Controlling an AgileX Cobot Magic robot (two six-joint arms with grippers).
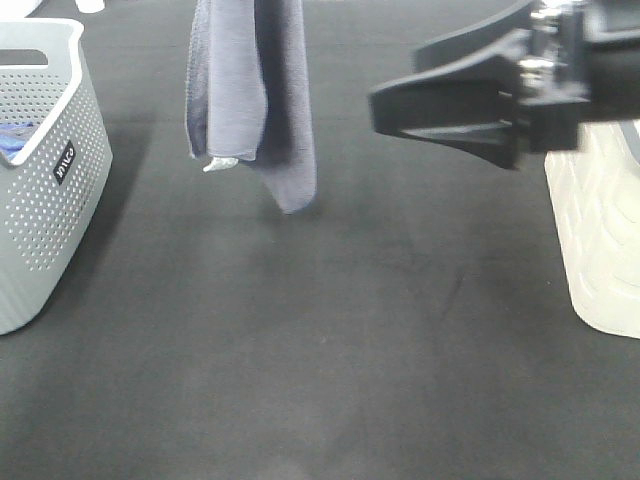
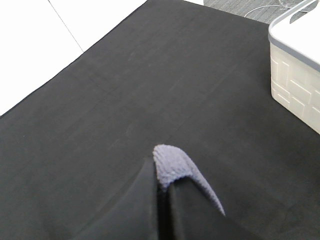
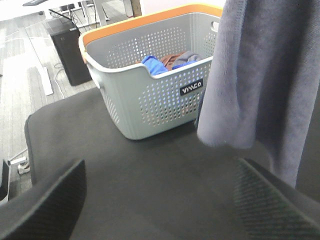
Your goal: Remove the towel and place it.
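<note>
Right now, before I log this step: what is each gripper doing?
Left gripper: closed on the towel.
Right gripper: open, holding nothing.

Right gripper (image 1: 395,80) matte black, chunky wedge-shaped fingers, silver hardware at base, dimple-textured black pads (image 3: 265,205), left gripper (image 2: 162,202) smooth black
</note>
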